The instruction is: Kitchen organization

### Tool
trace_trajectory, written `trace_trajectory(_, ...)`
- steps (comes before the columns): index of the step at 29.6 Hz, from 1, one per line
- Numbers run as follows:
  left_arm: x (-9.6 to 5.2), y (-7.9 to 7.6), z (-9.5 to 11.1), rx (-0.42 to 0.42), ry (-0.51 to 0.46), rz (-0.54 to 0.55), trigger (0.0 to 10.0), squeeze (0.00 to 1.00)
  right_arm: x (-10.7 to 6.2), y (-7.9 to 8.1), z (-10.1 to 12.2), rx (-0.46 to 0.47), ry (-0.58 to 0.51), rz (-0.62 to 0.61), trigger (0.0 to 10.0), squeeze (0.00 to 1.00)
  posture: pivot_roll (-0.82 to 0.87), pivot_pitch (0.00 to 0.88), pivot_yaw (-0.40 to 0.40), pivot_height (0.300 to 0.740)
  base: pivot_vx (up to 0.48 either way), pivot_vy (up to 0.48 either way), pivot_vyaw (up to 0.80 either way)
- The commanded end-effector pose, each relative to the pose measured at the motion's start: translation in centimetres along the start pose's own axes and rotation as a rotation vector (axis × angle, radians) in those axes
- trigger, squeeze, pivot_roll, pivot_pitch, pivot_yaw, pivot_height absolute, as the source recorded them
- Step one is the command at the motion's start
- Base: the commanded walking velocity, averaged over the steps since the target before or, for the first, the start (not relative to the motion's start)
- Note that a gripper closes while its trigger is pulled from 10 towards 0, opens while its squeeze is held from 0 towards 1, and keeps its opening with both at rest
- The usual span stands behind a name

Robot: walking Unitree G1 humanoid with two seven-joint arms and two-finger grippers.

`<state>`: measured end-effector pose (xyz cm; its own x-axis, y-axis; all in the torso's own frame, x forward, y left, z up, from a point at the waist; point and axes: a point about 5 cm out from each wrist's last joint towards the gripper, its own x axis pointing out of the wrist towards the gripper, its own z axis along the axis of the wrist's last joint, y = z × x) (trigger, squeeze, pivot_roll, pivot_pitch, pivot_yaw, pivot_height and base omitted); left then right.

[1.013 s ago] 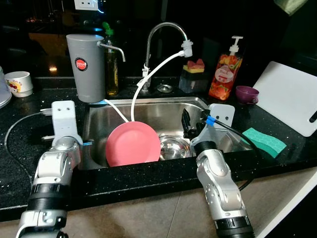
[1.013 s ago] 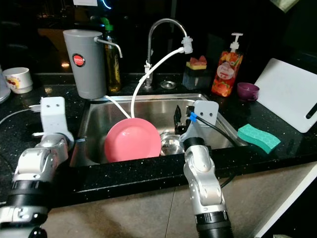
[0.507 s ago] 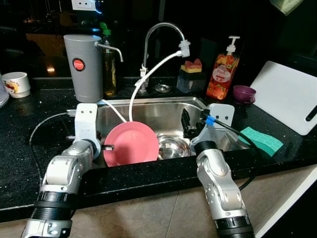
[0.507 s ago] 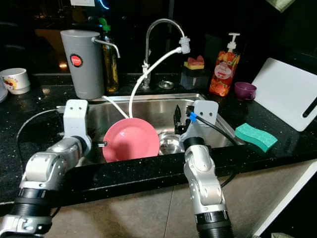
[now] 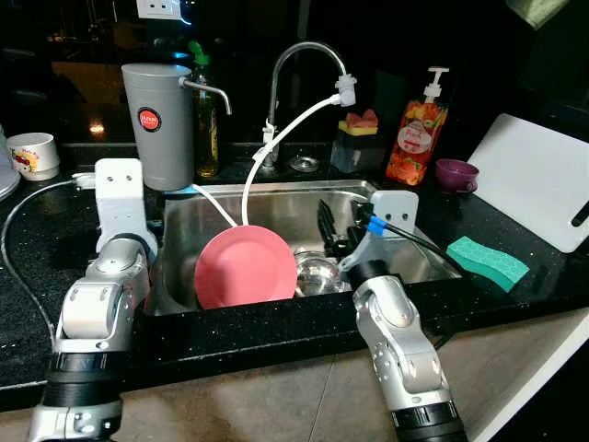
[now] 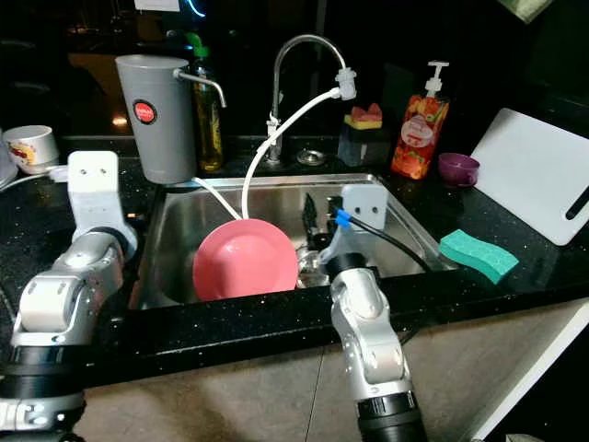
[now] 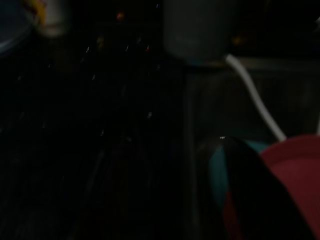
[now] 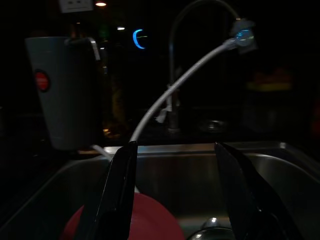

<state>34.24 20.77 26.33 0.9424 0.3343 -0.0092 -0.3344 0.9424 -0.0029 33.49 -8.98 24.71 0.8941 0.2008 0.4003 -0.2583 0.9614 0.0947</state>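
A pink plate (image 5: 245,268) leans on edge in the steel sink (image 5: 276,207), with a small steel bowl (image 5: 317,272) just beside it at 3 o'clock. The right claw (image 8: 175,192) hangs over the sink above that bowl, its two black fingers (image 8: 117,192) spread wide and holding nothing, aimed across the plate's upper rim toward the faucet (image 5: 308,69). The left claw (image 5: 120,198) sits over the black table at 9 o'clock of the sink; its wrist view is too dark, so I cannot tell whether it is open or closed.

The likely next move is a grasp on the plate or bowl. The plate stands propped and could slide flat if nudged at the rim. The white hose (image 5: 281,143) drops from the faucet to behind the plate, so a reaching claw could snag it. The grey water filter (image 5: 158,124) stands near the left arm and could be bumped.
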Motion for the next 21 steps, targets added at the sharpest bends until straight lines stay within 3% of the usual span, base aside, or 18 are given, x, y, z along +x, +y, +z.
trace_trajectory(1,-0.7,-0.3,-0.7,0.013,0.031,0.021,10.0,0.0,-0.2,0.0,-0.1,0.006,0.006,0.004,10.0,0.0,0.13,0.061,-0.094,0.74,0.0,0.0,0.0)
trace_trajectory(8,-2.5,-0.8,-0.6,0.044,-0.008,0.075,10.0,0.0,-0.3,-0.1,-0.1,0.003,0.011,0.007,10.0,0.0,0.13,0.062,-0.094,0.74,0.0,0.0,0.0)
trace_trajectory(12,-3.2,-1.4,-1.5,0.022,0.051,0.07,10.0,0.0,-0.3,0.0,-0.3,0.006,0.015,0.014,10.0,0.0,0.14,0.063,-0.096,0.74,0.0,0.0,0.0)
trace_trajectory(21,-3.5,-1.1,-2.7,0.008,0.139,0.118,10.0,0.0,-0.3,0.1,-0.3,0.01,0.016,0.016,10.0,0.0,0.14,0.063,-0.096,0.74,0.0,0.0,0.0)
